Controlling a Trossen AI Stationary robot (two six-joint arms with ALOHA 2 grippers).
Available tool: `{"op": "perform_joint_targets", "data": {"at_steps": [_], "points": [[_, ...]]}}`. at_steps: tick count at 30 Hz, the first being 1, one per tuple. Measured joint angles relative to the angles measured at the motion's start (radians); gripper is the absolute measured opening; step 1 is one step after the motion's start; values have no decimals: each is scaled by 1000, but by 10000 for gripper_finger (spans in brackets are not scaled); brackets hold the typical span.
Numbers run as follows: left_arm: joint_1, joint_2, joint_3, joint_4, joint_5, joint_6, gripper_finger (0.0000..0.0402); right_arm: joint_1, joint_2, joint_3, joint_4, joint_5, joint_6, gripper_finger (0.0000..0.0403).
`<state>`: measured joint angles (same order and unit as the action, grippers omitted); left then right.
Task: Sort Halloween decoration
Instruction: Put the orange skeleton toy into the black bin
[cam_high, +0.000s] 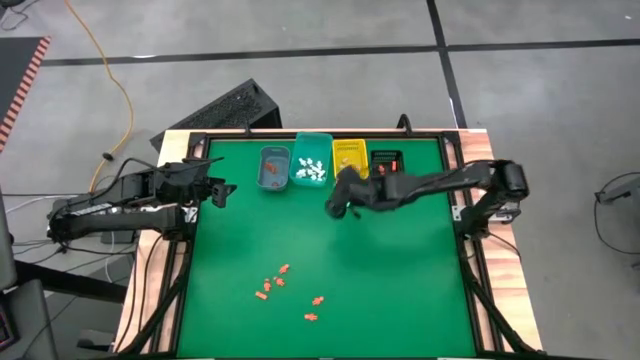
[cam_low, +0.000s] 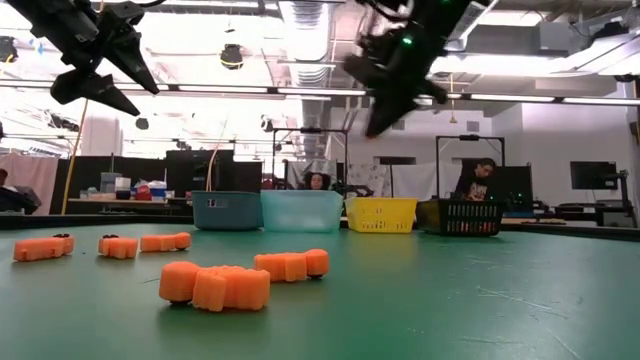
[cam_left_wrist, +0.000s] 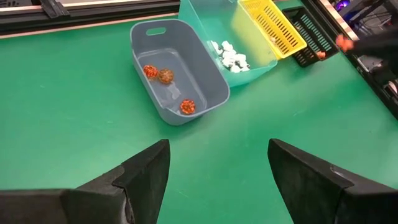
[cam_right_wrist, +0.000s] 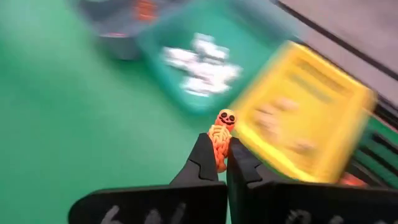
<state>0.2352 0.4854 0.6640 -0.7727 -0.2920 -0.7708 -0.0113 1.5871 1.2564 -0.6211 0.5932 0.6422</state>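
Observation:
My right gripper (cam_right_wrist: 219, 149) is shut on a small orange skeleton figure (cam_right_wrist: 222, 127). It hangs high over the green table (cam_high: 400, 270), just on the near side of the teal bin (cam_high: 312, 160) and the yellow bin (cam_high: 350, 157). My left gripper (cam_left_wrist: 217, 168) waits open at the table's left edge, facing the blue-grey bin (cam_left_wrist: 177, 68), which holds three orange round pieces (cam_left_wrist: 165, 76). White pieces (cam_left_wrist: 229, 57) lie in the teal bin. Several orange pieces (cam_high: 280, 282) lie on the table's near half. My right gripper pinches the skeleton figure's lower part (cam_right_wrist: 217, 152) between its two fingertips (cam_right_wrist: 202, 158). The head (cam_right_wrist: 226, 117) and ribs stick out beyond the fingertips. The fingers slant downward toward the bins. The figure is lifted clear of the table.
Four bins stand in a row at the table's far edge: blue-grey, teal, yellow and black (cam_high: 386, 160). In the low view the orange pieces (cam_low: 215, 285) lie close to the near edge. People sit in the room beyond the table (cam_low: 478, 180).

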Motion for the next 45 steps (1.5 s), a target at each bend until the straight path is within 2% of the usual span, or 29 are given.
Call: {"op": "perform_joint_targets", "data": {"at_steps": [3,7,13,17,21,26,31,36,40,45], "points": [[0,0,0,0,4,0,261,-73,-53,-24,-144,0,73,3],[0,0,0,-1,9,9,261,-170,-116,-87,-228,-20,122,3],[0,0,0,-3,9,11,261,-322,-156,-193,-246,-85,146,3],[0,0,0,-4,9,11,261,-410,-150,-244,-205,-180,103,7],[0,0,0,-4,9,15,261,-470,-148,-272,-154,-280,68,40],[0,0,0,-4,9,17,261,-498,-148,-273,-149,-281,64,111],[0,0,0,-4,9,16,261,-493,-148,-273,-146,-281,56,163],[0,0,0,-4,9,16,261,-433,-148,-273,-82,-305,17,183],[0,0,0,-4,9,12,261,-340,-148,-273,60,-356,-40,182],[0,0,0,-3,9,11,261,-176,-148,-273,368,-446,-220,176]]}}
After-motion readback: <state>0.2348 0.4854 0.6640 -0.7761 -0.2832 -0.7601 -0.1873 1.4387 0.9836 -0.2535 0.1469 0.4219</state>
